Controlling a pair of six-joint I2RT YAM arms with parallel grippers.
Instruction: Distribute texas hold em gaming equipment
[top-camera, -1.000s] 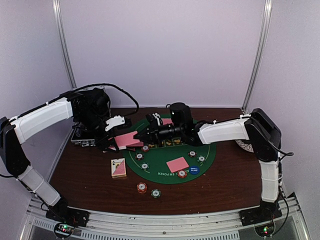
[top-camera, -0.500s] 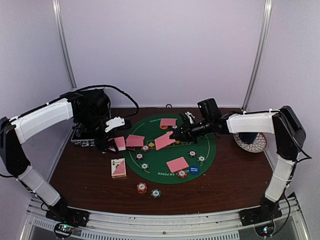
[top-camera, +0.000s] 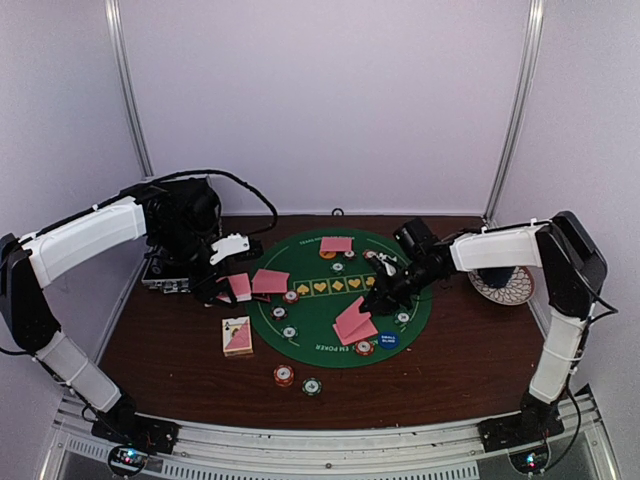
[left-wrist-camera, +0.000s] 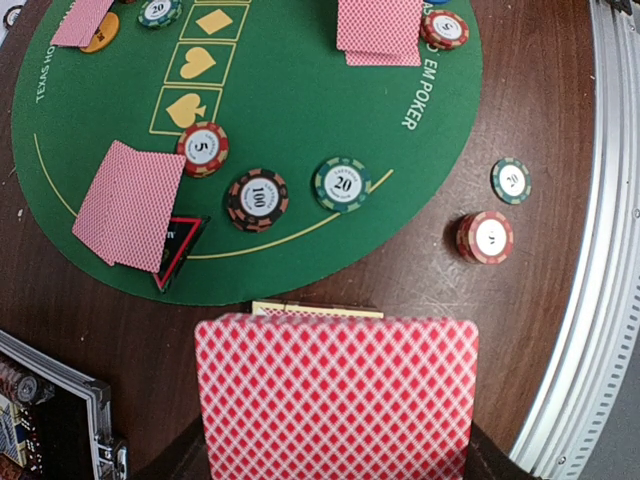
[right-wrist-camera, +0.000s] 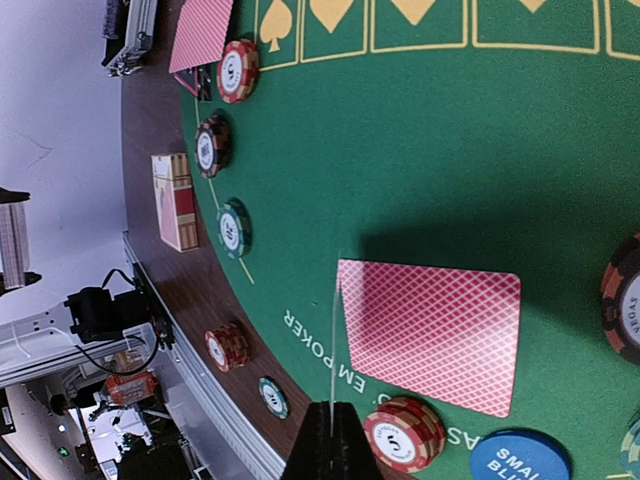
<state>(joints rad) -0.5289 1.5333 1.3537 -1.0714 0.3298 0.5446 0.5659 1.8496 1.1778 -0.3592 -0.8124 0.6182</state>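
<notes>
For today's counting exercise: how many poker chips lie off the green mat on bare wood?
2: a red-white chip, possibly a stack, beside a green chip, before the green mat. Others may be hidden.

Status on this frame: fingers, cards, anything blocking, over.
Left fingers shut on deck. Right fingers shut on single card, edge-on over laid card. Chip close beside, no block seen.

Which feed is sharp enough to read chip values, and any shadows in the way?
Left wrist view: sharp, the 5 chip reads clearly, held cards block the bottom. Right wrist view: sharp; a soft shadow darkens the green mat above the flat card; the gripped card shows edge-on. Top external view: too soft for chip print.
</notes>
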